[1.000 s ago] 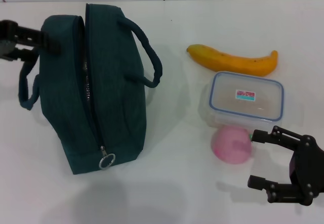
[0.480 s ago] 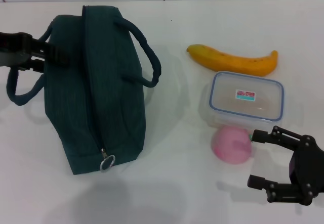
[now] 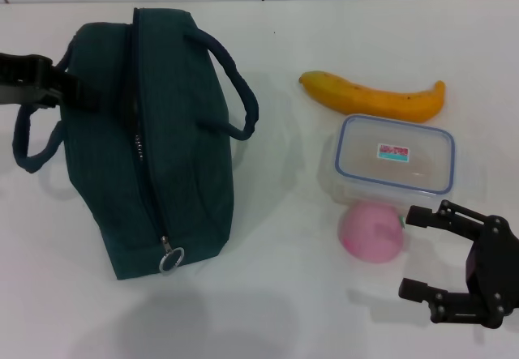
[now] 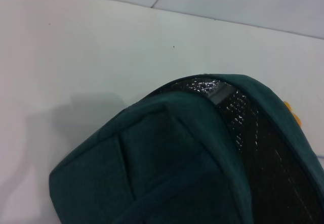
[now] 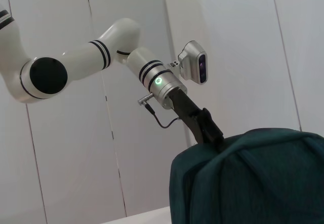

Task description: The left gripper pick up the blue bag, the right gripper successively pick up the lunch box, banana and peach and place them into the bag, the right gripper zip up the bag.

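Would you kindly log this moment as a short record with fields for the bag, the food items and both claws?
bag: dark teal fabric bag on the white table, zip partly open
left claw: left claw at the bag's far left edge, fingers hidden
right claw: right claw open, beside the pink peach, empty
lunch box: clear blue-rimmed plastic lunch box, outside the bag
banana: yellow banana, behind the box

Bag (image 3: 174,156) matt woven cloth, foil-shiny lining (image 4: 253,133), metal zip ring (image 3: 171,258); lunch box (image 3: 395,158) clear glossy plastic
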